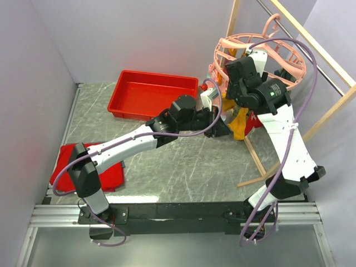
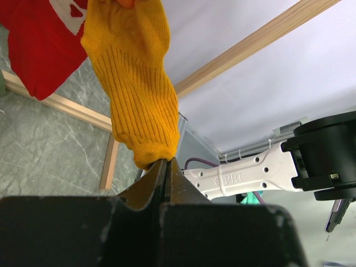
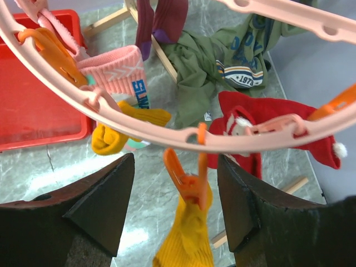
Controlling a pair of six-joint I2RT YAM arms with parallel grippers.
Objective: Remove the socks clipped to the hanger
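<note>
The mustard yellow sock is hung from an orange clip on the pink ring hanger, and its toe is pinched between the closed fingers of the left tool. The right tool is held wide open, one finger on either side of that clip, with nothing gripped. A pink sock, a maroon sock, a red sock and an olive green shirt are seen beneath the ring, and the red tray is set on the surface left of the hanger, only its own red floor shown inside.
</note>
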